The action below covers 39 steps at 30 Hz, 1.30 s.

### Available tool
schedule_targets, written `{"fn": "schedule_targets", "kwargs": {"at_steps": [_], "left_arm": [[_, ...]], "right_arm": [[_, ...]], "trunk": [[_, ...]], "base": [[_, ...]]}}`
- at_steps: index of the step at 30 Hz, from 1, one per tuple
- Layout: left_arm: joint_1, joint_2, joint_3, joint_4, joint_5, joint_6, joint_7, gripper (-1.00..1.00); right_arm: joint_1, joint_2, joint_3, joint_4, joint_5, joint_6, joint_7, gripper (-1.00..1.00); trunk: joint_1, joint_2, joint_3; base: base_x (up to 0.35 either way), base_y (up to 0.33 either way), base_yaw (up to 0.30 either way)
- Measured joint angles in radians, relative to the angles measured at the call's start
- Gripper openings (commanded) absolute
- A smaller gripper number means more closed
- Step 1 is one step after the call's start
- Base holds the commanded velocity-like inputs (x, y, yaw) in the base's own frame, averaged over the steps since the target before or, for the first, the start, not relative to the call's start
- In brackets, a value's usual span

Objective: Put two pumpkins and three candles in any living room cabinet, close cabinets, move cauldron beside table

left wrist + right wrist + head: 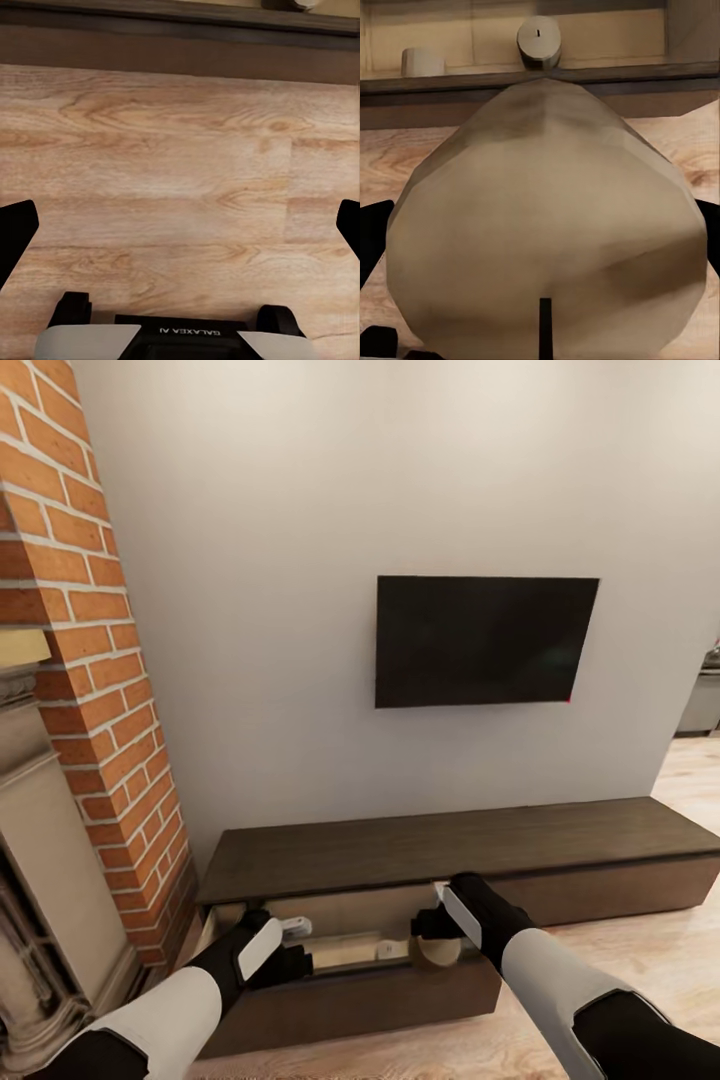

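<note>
Clamping a candle (547, 232), the right pincer (440, 932); left pincer (180, 225), marked "GALAXEA AI", spread wide.

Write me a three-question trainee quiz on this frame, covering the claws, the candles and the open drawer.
1. True or false: the left claw is open, with nothing between its fingers.
2. What does the right claw grip? A) a pumpkin B) a candle C) the cauldron
3. Going by the right wrist view, how many candles sit in the open drawer of the cabinet?

Key: 1 true; 2 B; 3 two, one beside the other.
</note>
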<state>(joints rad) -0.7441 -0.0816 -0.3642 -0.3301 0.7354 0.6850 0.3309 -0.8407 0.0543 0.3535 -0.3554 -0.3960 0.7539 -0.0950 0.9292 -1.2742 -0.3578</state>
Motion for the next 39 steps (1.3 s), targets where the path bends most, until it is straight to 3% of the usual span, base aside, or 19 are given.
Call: {"fn": "schedule_targets", "kwargs": {"at_steps": [10,13,15,17,19,22,28,39], "left_arm": [[-0.002,-0.001,0.0,-0.049,0.0,0.0,0.0,1.0],[-0.003,-0.003,-0.001,-0.099,0.0,0.001,-0.001,1.0],[-0.008,-0.003,-0.002,-0.116,0.0,0.002,-0.001,1.0],[-0.047,-0.005,-0.002,-0.133,0.0,0.017,0.0,1.0],[-0.115,-0.013,-0.002,-0.142,0.0,0.065,0.005,1.0],[-0.152,-0.038,-0.003,-0.145,0.003,0.092,0.007,1.0],[-0.167,-0.078,-0.004,-0.148,0.0,0.1,0.008,1.0],[-0.169,-0.087,-0.009,-0.143,-0.002,0.098,0.01,1.0]], "right_arm": [[-0.06,0.001,0.0,-0.011,0.001,0.002,-0.022,-1.0],[-0.088,0.0,-0.004,-0.011,0.001,0.004,-0.125,-1.0],[-0.096,0.0,-0.006,-0.01,-0.007,0.005,-0.135,-1.0],[-0.106,0.0,-0.006,-0.009,-0.002,0.016,-0.147,-1.0],[-0.11,0.0,-0.007,-0.008,-0.009,0.045,-0.152,-1.0],[-0.112,-0.001,-0.008,-0.008,-0.009,0.069,-0.155,-1.0],[-0.113,-0.002,-0.008,-0.008,-0.009,0.079,-0.158,-1.0],[-0.113,-0.002,-0.03,-0.009,-0.012,0.082,-0.161,-1.0]], "trunk": [[0.0,0.0,-0.016],[0.0,0.0,-0.02],[0.0,0.0,-0.023],[0.0,0.0,-0.026],[0.0,0.0,-0.03],[0.0,0.0,-0.034],[0.0,0.0,-0.044],[0.0,0.0,-0.058]], "base": [[0.0,0.0,0.13],[0.0,0.0,0.142],[0.0,0.0,0.144],[0.0,0.0,0.145],[0.0,0.0,0.145],[0.0,0.0,0.146],[0.0,0.0,0.145],[0.037,0.0,0.077]]}}
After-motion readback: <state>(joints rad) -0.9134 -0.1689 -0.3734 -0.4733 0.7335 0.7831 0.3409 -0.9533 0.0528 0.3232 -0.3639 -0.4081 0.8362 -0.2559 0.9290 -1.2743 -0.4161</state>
